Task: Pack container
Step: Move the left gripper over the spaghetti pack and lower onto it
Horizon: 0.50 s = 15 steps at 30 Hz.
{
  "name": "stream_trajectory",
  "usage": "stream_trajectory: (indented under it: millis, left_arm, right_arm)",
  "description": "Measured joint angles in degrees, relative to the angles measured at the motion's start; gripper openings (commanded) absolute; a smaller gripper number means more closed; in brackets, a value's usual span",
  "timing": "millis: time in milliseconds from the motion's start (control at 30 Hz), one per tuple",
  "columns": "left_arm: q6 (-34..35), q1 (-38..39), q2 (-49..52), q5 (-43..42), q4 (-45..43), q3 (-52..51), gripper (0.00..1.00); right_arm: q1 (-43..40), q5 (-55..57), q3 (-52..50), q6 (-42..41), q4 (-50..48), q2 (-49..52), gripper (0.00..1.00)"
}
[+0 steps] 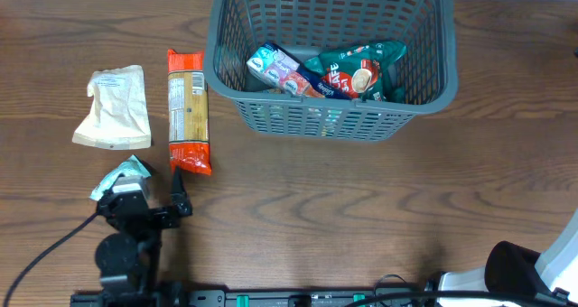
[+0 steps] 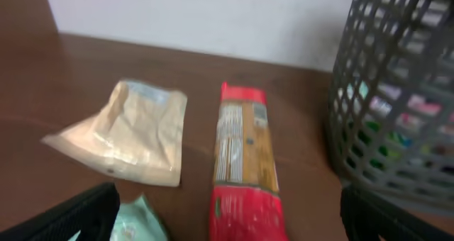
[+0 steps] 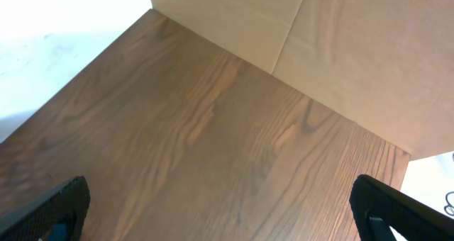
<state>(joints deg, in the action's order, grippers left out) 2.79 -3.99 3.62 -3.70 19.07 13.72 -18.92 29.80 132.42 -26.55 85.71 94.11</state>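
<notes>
Far on the surface: the container, with snack packets inside. Near left: left claw spread wide, holding nothing. Near right: right claw spread wide, also empty.

The basket stands on the worktop and holds several snack packets. An orange packet, a beige pouch and a teal packet lie left of it.
</notes>
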Motion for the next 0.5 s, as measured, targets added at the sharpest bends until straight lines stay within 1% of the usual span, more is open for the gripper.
stream_trajectory:
  millis: [133, 233, 400, 500]
  left_arm:
    - [0.2, 0.0, 9.5, -0.1, 11.3, 11.1, 0.99]
    - [0.2, 0.0, 20.5, -1.7, 16.2, 18.8, 0.99]
    - [0.2, 0.0, 39.5, -5.4, 18.5, 31.4, 0.98]
    - [0.3, 0.0, 48.2, -6.5, 18.2, 38.5, 0.99]
  right_arm:
    - [0.0, 0.0, 0.0, 0.0, 0.0, 0.0, 0.99]
    - [0.0, 0.0, 0.0, 0.0, 0.0, 0.0, 0.99]
    - [-0.1, 0.0, 0.0, 0.0, 0.0, 0.0, 0.99]
    - [-0.1, 0.0, 0.0, 0.0, 0.0, 0.0, 0.99]
